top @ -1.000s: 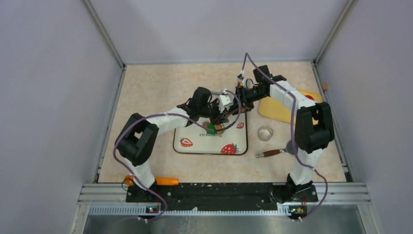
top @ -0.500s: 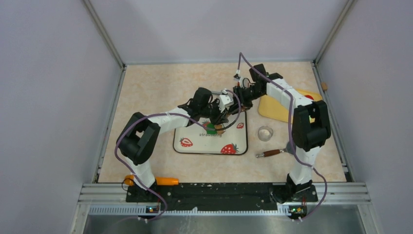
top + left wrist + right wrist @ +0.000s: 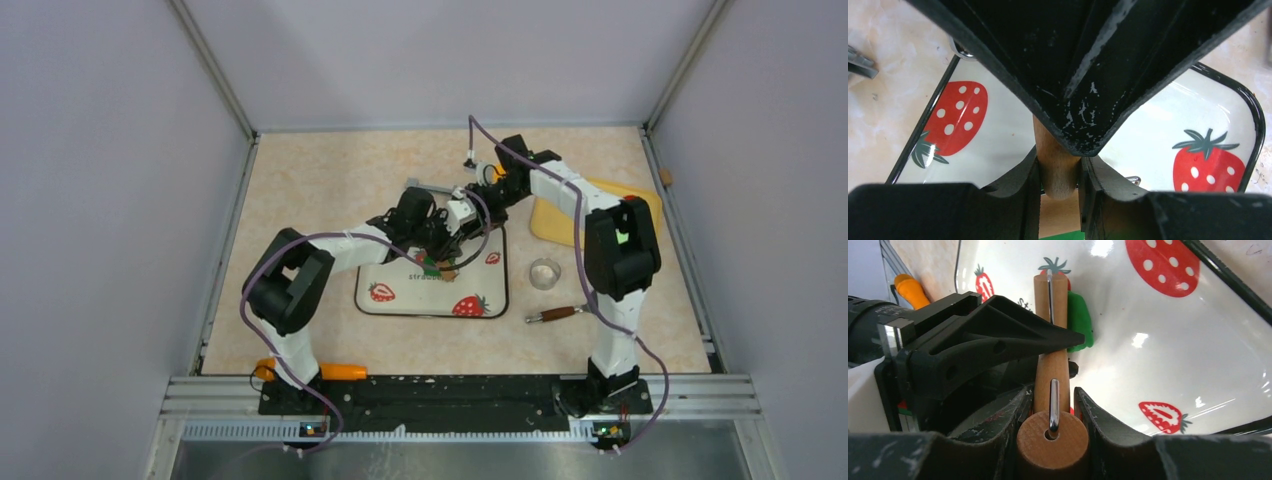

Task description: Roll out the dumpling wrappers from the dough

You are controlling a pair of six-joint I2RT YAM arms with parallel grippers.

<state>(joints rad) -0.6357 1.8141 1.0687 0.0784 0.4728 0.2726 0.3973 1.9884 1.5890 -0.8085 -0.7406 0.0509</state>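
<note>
The bright green dough lies on the white strawberry tray; it also shows in the right wrist view beside the roller. A wooden rolling pin with a metal bracket rests against the dough. My left gripper is shut on its wooden handle, over the tray. My right gripper is shut on the pin's round wooden end, fingers on both sides. No dumpling wrappers are in view.
A clear round cutter stands right of the tray. A yellow board lies under the right arm. A brown-handled tool lies near the front right. An orange tool lies by the left base.
The right arm has swung left and toward the back. Both grippers and the rolling pin have come down slightly over the dough, which now shows less.
</note>
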